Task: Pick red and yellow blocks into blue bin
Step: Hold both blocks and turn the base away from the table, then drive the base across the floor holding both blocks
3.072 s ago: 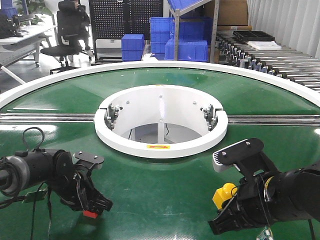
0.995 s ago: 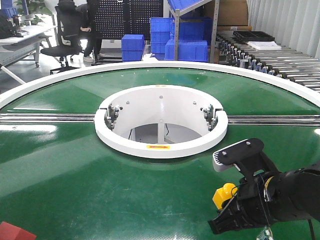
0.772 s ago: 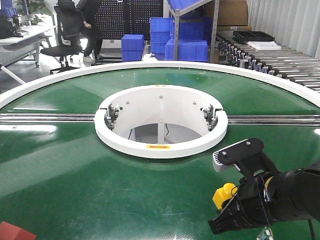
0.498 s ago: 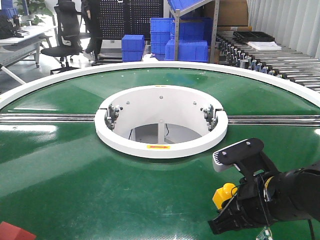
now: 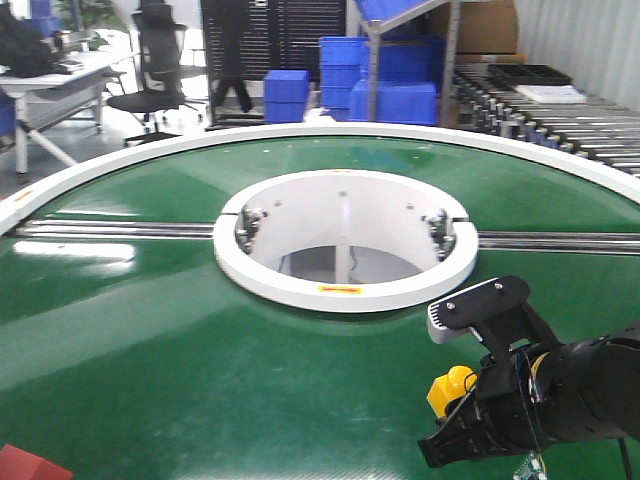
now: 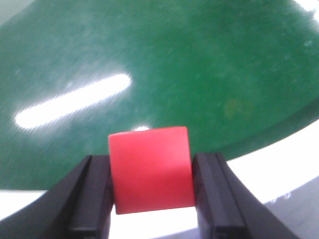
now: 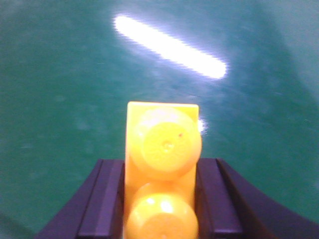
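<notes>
Front view: my right claw (image 5: 455, 430) is well above the green table (image 5: 150, 350), on the near side of the white ring (image 5: 345, 290) and to its right, apart from it. The yellow brick (image 5: 450, 387) shows at the claw. A red corner (image 5: 25, 465) at the frame edge, far near-left of the ring, is probably the red cube. My left claw is not in this view. I see no blue bin here, only blue crates far behind the ring.

Left wrist view: my left claw (image 6: 151, 189) is closed on the red cube (image 6: 149, 169), w/ one finger on each side. Under it is the table's white outer rim (image 6: 279, 169), so I am at the edge, far from the ring. Risk: if the grip slips here, the cube falls off the table, not onto it.

Right wrist view: my right claw is closed on the yellow brick, w/ its studs toward the camera. The brick sticks out past the fingers (image 7: 107, 199), so a fast swing can turn it in the grip. The bin is in no view, so I can release at a wrong pos.
</notes>
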Motion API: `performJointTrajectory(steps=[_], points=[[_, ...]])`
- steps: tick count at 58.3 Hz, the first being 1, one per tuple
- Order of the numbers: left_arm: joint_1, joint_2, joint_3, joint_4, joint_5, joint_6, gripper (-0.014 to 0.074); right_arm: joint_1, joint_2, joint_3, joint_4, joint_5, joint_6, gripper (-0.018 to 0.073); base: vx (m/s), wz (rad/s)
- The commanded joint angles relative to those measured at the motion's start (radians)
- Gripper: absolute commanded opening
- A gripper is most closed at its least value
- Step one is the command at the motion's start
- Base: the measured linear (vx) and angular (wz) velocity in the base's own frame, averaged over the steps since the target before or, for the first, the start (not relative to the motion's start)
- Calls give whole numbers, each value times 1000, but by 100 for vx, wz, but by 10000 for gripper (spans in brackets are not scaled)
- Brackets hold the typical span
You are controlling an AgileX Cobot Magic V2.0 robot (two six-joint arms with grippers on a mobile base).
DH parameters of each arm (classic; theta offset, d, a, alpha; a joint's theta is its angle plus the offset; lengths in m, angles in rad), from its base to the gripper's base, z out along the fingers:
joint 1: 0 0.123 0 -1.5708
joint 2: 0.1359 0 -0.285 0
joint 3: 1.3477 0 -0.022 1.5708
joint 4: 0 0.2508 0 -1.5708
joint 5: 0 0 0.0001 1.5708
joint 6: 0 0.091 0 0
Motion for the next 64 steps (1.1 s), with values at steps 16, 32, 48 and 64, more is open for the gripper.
performJointTrajectory(steps=[16, 32, 48, 64], points=[[-4, -8, -24, -27, -60, 0, 288, -2, -33, -27, -11, -58, -4, 225, -10, 37], [-4, -8, -24, -27, -60, 0, 288, -2, -33, -27, -11, -58, -4, 225, -11, 61], [-4, -8, -24, -27, -60, 0, 288, -2, -33, -27, -11, -58, -4, 225, -13, 67], [-4, -9, -24, -27, -60, 0, 288, -2, -33, -27, -11, -58, -4, 225, -12, 63]])
